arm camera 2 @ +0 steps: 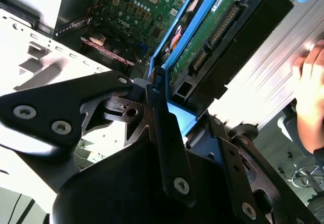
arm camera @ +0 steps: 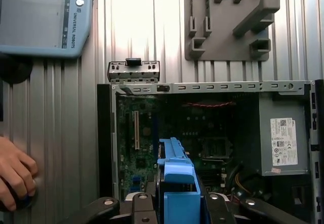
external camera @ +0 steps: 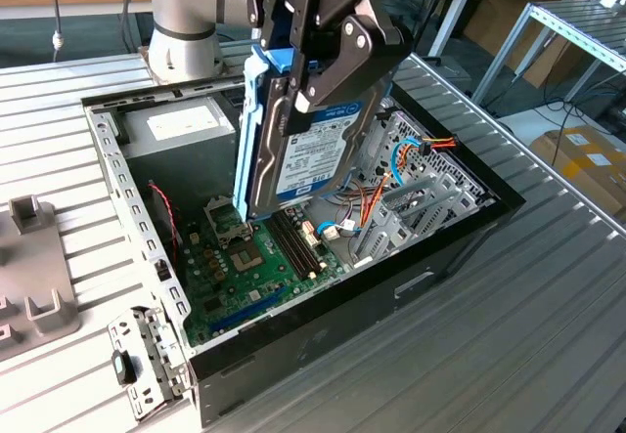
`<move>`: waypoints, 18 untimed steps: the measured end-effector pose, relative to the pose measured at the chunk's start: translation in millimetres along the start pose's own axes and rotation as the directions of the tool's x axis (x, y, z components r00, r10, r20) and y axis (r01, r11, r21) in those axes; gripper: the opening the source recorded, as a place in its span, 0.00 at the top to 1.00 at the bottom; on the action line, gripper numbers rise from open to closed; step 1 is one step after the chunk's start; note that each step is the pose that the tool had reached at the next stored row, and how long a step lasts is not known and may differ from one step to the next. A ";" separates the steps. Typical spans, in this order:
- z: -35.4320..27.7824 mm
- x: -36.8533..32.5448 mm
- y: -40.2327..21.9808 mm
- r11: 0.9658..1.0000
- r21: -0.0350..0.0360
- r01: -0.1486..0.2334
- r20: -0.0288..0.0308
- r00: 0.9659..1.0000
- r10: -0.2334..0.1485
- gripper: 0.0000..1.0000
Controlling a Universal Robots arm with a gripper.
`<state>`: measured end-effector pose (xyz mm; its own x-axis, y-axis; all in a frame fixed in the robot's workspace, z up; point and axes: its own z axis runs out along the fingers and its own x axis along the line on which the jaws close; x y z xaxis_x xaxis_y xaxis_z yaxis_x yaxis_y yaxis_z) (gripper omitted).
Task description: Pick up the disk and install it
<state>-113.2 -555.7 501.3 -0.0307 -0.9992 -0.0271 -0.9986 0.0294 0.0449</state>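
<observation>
Clenching the end effector (external camera: 311, 79) on the disk (external camera: 305, 154), gripping it by the upper end of its blue carrier. Holding it on edge and a little tilted, hanging down from the end effector with the labelled face turned toward the exterior camera. Hovering over the open computer case (external camera: 391, 291), with the green motherboard (external camera: 245, 272) and its processor socket (external camera: 227, 230) lying directly below the end effector.

Showing, in the second wrist view, the disk (arm camera 2: 212, 32) by its green circuit side and connector row, reaching away from the end effector (arm camera 2: 167, 107) toward the motherboard (arm camera 2: 136, 1).

Hanging near a metal drive cage (external camera: 416, 203) and a bundle of orange and blue cables (external camera: 406, 151), both lower than the end effector and toward the exterior view's right. Hanging also with the grey power supply (external camera: 181, 120) below and behind the end effector, on the side of the arm's base.

Resting the case on a ribbed metal worktop (external camera: 509, 355), alongside a loose perforated bracket (external camera: 147, 355) just beside the case's corner and a grey fixture plate (external camera: 29, 286) farther from the end effector. Sharing that worktop with a blue-edged teach pendant (arm camera: 43, 16) and a person's hand (arm camera: 14, 176), both well off to one side of the end effector and apart from the case.
</observation>
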 end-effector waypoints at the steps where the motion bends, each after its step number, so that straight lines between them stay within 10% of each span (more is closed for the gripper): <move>1: 0.0 0.3 -0.5 1.000 0.000 0.000 0.000 1.000 0.000 0.63; 18: 0.6 4.8 -9.4 1.000 0.000 0.000 0.000 1.000 0.000 0.63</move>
<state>-103.9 -560.8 500.1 -0.0307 -0.9992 -0.0271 -0.9986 0.0295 0.0450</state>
